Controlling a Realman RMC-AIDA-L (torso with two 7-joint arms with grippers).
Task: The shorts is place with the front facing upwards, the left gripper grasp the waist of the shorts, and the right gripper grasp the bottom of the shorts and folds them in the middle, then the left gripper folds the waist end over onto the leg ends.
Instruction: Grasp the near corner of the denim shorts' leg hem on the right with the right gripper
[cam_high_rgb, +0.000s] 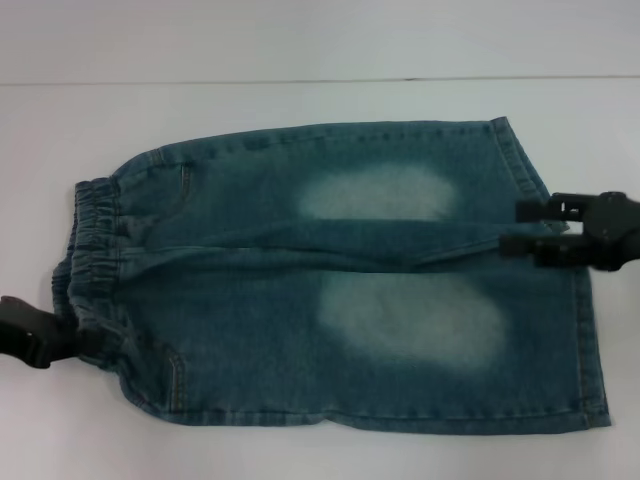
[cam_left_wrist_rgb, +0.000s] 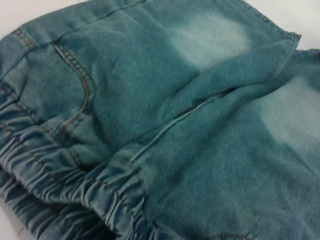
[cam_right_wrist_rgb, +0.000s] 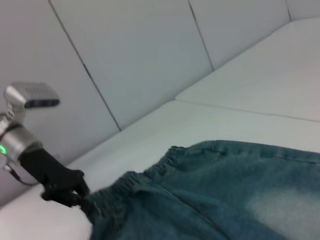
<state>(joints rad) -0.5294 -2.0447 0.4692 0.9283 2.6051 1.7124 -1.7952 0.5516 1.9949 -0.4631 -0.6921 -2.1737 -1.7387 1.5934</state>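
Shorts (cam_high_rgb: 340, 290) lay flat on table (cam_high_rgb: 300, 50), faded patches up. Left gripper (cam_high_rgb: 95, 342) at waist (cam_high_rgb: 90, 250), near-left corner; cannot tell whether closed on it. Right gripper (cam_high_rgb: 530, 226) parted well above bottom (cam_high_rgb: 590, 330) (crotch line), nothing held. Grasp step; lowering and closing needed next.

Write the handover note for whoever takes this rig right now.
Left gripper: at the near corner of the waist; cannot tell whether it has closed on it.
Right gripper: open, well above the leg hems where the two legs meet, not yet gripping.
Shorts: spread flat on the white table, faded thigh patches up, waist to the robot's left, hems to its right.
Done: left gripper brought to its end.
Left: grasp the hems, fold down the middle, then fold the waist over onto the hems.
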